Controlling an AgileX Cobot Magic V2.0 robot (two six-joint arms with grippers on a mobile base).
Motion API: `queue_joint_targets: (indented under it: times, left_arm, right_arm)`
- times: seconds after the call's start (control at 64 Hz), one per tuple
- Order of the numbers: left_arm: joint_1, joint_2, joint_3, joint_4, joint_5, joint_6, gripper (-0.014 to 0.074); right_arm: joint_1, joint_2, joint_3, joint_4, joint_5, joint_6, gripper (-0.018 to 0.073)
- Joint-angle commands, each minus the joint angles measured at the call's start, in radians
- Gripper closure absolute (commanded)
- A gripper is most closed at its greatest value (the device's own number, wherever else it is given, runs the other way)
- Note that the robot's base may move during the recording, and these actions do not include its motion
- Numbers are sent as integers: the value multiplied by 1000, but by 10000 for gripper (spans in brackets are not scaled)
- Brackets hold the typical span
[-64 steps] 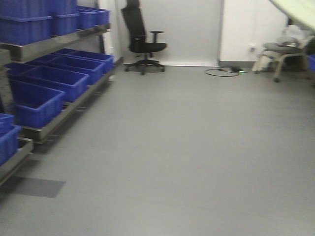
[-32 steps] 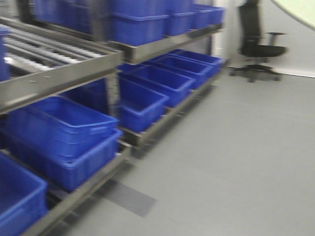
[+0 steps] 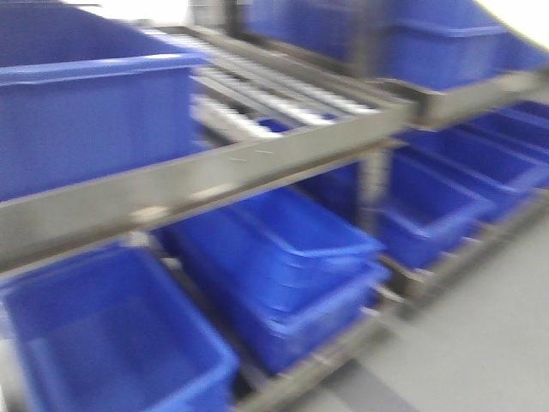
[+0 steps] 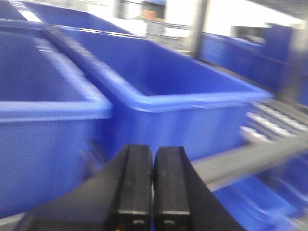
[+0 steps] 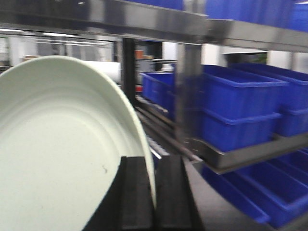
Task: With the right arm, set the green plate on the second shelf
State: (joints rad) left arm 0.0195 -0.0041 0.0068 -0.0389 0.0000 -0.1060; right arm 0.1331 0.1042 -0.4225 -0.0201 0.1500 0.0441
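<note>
Right wrist view: green plate (image 5: pixel 62 154) stands on edge, rim pinched by right gripper (image 5: pixel 153 195).
Plate fills left of frame; steel beam (image 5: pixel 106 17) close overhead, upright post (image 5: pixel 187 96) just right of rim, blue bins (image 5: pixel 240 110) far right. Front view: roller shelf (image 3: pixel 283 90) lanes open btwn bins. Left gripper (image 4: pixel 153 187) level, jaws pressed together w/ nothing held.

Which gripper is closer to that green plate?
Right. The right gripper clamps the green plate at its rim; the left gripper, shut and empty, faces a blue bin, no plate in its view.
</note>
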Motion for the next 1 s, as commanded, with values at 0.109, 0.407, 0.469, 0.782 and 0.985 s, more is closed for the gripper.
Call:
queue_joint_targets:
  times: [0.109, 0.407, 0.469, 0.782, 0.985]
  left_arm:
    - [1, -18, 41, -6, -81, -3, 466]
    - [1, -18, 41, -6, -81, -3, 466]
    - [1, -18, 41, -6, -81, -3, 466]
    - [0, -18, 41, -6, -81, -3, 466]
    - [0, -18, 41, -6, -81, -3, 466]
  right_arm:
    - [-1, 13, -32, 2, -113, 5, 502]
    - [-1, 13, -32, 2, -113, 5, 502]
    - [-1, 13, -32, 2, -113, 5, 502]
    - [-1, 13, -32, 2, -113, 5, 502]
    - [-1, 13, -32, 2, -113, 5, 502]
